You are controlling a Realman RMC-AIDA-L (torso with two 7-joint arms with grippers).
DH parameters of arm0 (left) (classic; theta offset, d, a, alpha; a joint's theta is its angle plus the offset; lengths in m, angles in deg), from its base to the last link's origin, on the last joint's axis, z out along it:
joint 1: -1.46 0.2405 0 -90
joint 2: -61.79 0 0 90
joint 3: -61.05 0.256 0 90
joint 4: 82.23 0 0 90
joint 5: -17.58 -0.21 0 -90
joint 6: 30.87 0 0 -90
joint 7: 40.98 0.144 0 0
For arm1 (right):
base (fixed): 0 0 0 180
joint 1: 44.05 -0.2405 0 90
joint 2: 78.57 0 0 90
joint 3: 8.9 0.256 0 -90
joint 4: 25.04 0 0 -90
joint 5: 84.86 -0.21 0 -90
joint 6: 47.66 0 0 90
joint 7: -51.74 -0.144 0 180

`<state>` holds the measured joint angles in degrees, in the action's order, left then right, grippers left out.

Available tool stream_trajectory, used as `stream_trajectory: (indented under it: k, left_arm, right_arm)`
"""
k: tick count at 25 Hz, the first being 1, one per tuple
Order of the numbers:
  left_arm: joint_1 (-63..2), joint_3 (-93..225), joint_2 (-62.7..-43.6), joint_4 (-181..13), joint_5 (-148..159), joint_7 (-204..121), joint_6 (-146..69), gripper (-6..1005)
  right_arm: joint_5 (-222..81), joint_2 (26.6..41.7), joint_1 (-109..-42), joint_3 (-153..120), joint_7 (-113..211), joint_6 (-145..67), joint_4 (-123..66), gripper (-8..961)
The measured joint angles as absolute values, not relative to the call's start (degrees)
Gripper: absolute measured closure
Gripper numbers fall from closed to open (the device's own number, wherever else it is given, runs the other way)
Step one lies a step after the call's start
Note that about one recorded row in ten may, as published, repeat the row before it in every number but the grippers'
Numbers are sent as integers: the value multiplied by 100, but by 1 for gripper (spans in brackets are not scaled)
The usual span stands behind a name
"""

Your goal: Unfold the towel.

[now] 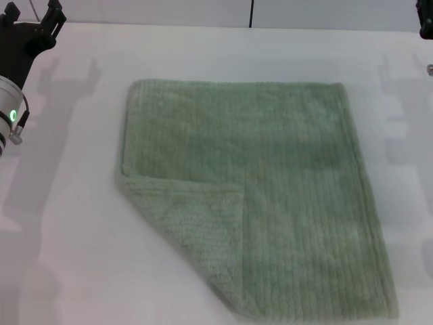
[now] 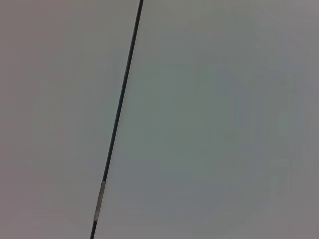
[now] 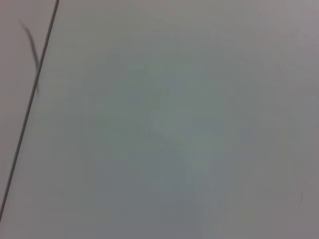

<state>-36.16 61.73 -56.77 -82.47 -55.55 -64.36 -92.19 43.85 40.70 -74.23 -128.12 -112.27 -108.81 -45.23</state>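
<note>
The pale sage-green towel (image 1: 270,183) lies flat on the white table (image 1: 67,257) in the head view, filling the middle. Its near left corner (image 1: 193,223) is folded over onto the cloth as a triangular flap. My left gripper (image 1: 34,24) is raised at the far left corner of the view, well away from the towel. My right gripper (image 1: 426,24) shows only as a dark sliver at the far right edge. Neither touches the towel. The wrist views show only a plain pale surface with a thin dark seam (image 2: 117,119).
The white table (image 1: 67,257) extends around the towel on all sides. A dark vertical seam (image 1: 251,13) marks the wall behind the table's far edge. My left arm's silver link with a green light (image 1: 12,115) sits at the left edge.
</note>
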Motion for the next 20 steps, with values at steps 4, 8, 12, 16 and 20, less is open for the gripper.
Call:
stream_trajectory:
  k: [4, 8, 12, 16, 20]
  left_arm:
    - [-3616, 6163, -5677, -8256, -5555, -6436, -9219, 185]
    - [-3611, 6151, -5678, -8258, -5555, -6436, -9224, 186]
    - [-3609, 6149, -5678, -8264, -5555, -6433, -9232, 186]
    - [-3606, 6149, -5678, -8271, -5554, -6431, -9239, 186]
    - [-3592, 6149, -5677, -8275, -5555, -6430, -9246, 186]
  right_arm:
    - [4387, 4070, -7420, -12864, -11227, -10866, -4512, 364]
    - [4389, 4070, -7420, -12871, -11227, -10708, -4573, 442]
    - [4414, 4068, -7423, -12868, -11229, -10145, -4880, 584]
    - [4536, 4048, -7413, -12813, -11211, -9292, -5326, 882]
    - [4548, 4030, -7392, -12565, -10718, -8198, -5999, 952]
